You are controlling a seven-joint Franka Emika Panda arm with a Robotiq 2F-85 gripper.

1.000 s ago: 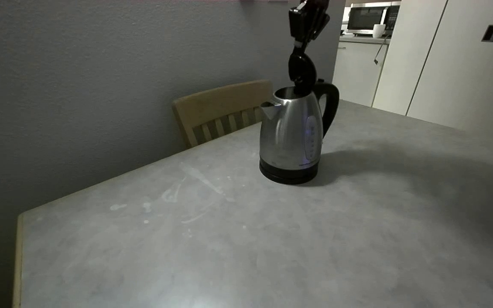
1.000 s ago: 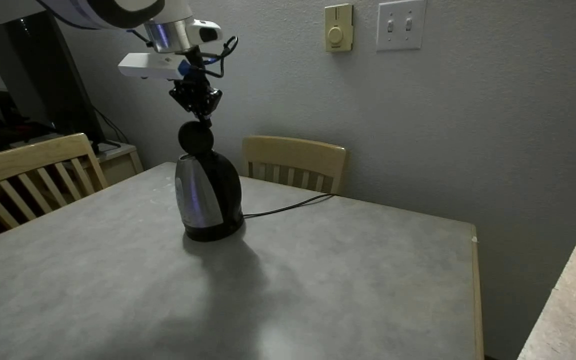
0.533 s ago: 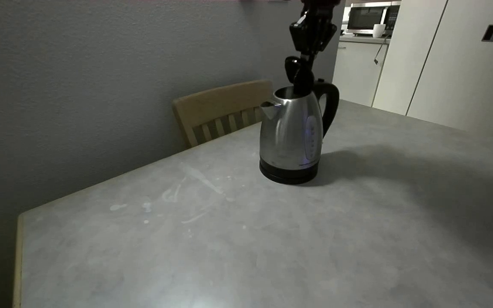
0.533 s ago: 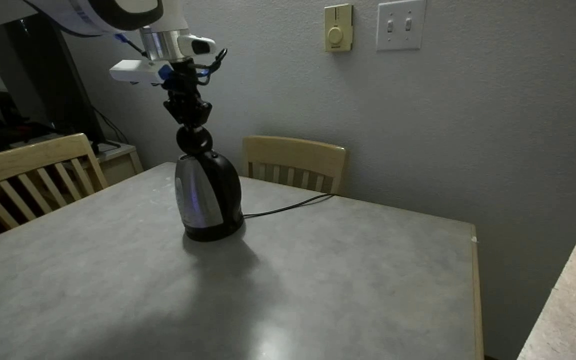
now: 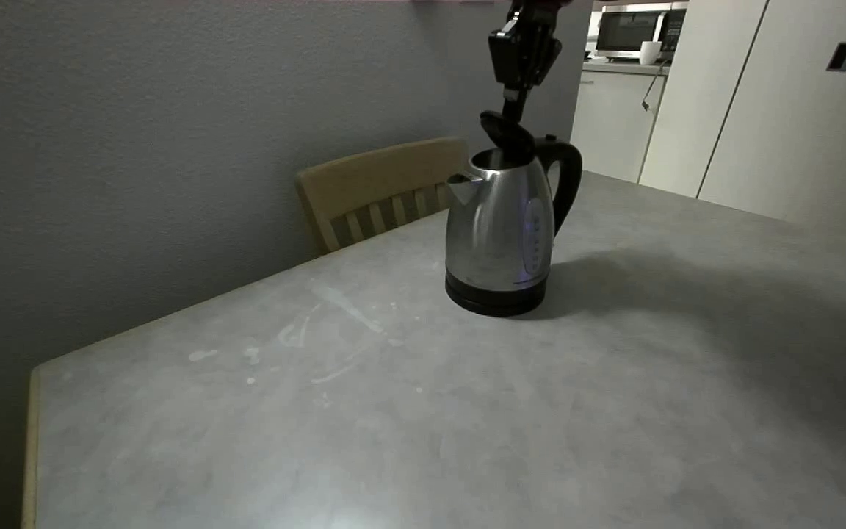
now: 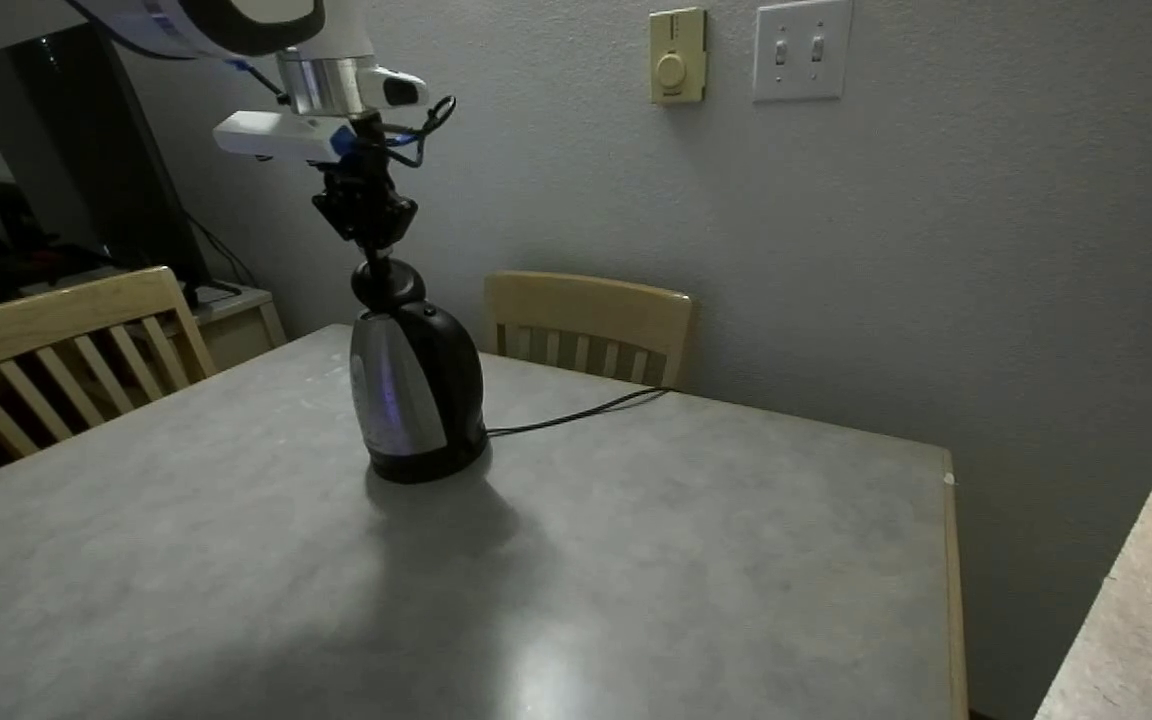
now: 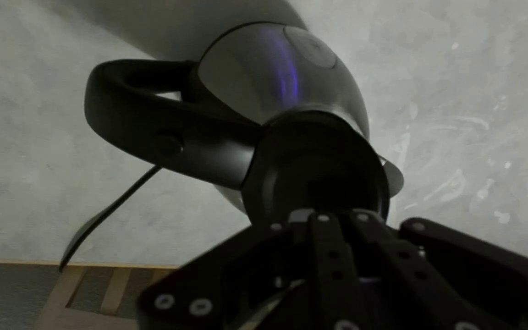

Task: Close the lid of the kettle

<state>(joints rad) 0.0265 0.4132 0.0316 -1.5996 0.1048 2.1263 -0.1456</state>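
The kettle (image 5: 498, 228) is silver with a black base and a black handle (image 5: 568, 173). It stands upright on the table in both exterior views, and its body also shows in the other camera's picture (image 6: 391, 390). Its black lid (image 5: 505, 134) is part open, slanting above the opening, hinged on the handle side. My gripper (image 5: 514, 109) points down with its fingers together, and the tips touch or nearly touch the lid's upper face. In the wrist view the fingertips (image 7: 337, 215) lie over the dark lid (image 7: 310, 169). The exact contact is too dark to see.
A grey table (image 6: 686, 560) carries the kettle. A black cord (image 6: 586, 412) runs from the kettle to the table's edge. Wooden chairs (image 6: 591, 300) stand against the table, one behind the kettle (image 5: 386, 173). A grey wall (image 5: 210, 132) rises close behind.
The lid has swung from nearly upright down toward the opening. My gripper has come lower and shifted slightly toward the spout side, its fingers staying together. The kettle body has not moved.
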